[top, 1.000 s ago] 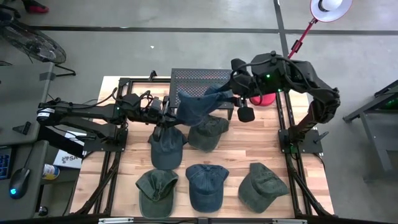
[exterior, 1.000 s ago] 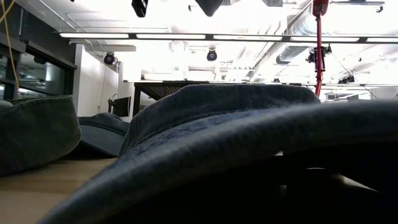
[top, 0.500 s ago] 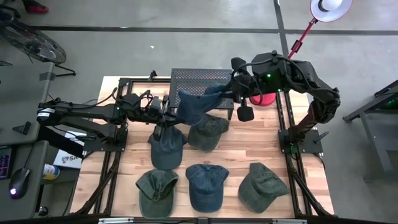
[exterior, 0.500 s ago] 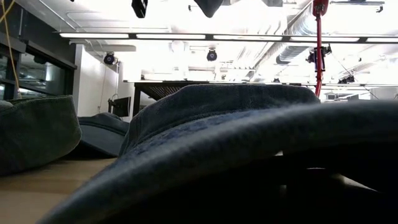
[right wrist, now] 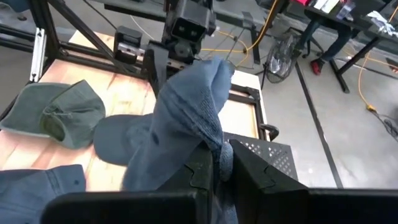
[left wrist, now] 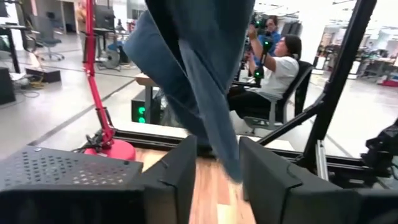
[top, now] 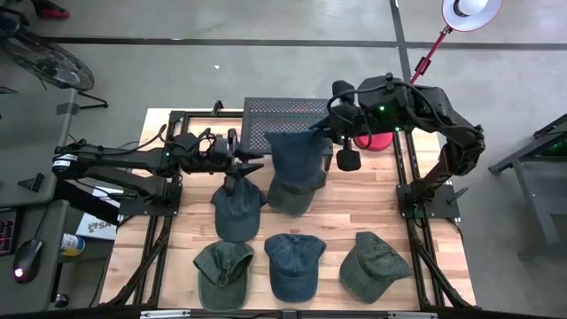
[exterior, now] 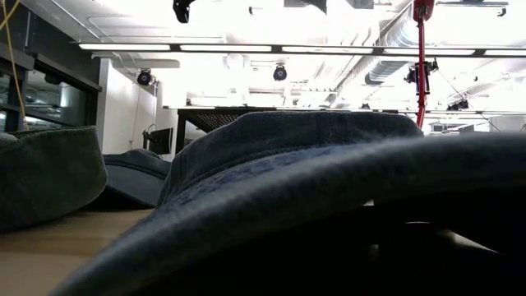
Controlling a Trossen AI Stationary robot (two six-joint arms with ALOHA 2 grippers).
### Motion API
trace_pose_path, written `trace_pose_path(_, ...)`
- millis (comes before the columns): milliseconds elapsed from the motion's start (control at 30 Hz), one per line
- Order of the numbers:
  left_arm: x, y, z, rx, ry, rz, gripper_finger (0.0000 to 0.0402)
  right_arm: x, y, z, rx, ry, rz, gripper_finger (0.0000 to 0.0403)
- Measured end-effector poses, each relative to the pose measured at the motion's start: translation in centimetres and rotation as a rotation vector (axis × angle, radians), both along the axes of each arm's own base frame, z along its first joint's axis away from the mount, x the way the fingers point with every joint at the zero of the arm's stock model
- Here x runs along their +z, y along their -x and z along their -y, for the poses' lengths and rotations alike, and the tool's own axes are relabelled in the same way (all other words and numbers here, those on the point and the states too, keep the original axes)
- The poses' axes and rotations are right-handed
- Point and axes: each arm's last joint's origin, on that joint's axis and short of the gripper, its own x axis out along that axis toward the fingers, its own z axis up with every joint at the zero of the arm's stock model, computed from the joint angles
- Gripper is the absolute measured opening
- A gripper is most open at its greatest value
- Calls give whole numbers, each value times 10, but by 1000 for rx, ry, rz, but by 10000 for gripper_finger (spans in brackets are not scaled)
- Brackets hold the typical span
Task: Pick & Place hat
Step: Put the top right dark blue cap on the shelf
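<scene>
Above the table (top: 337, 226), right gripper (top: 321, 140) clamps blue hat (top: 292, 155); left gripper (top: 251, 160) gapes empty.

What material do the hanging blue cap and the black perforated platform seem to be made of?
The blue cap, held by the right gripper, looks like soft washed denim or cotton: it drapes in limp folds with faded seams. The perforated platform looks like dark-painted metal: rigid, flat, with regular punched holes.

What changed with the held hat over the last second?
The left gripper let go of the blue hat and now stands open. The hat swung over and hangs from the right gripper alone. The five hats on the table stayed put.
</scene>
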Motion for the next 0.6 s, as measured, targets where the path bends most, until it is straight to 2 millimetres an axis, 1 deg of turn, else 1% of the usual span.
trace_pose_path(133,0,0,-1,38,1,2,154,-1,1,1,-43,6,-10,23)
trace_pose_path(267,5,6,-1,51,-16,26,157,-4,3,8,-105,-9,-42,23)
trace_pose_path(433,19,24,-2,113,-64,96,158,-5,6,21,-214,-26,-51,23)
trace_pose_path(600,33,46,-3,157,-95,173,158,-6,8,33,-229,-42,-60,23)
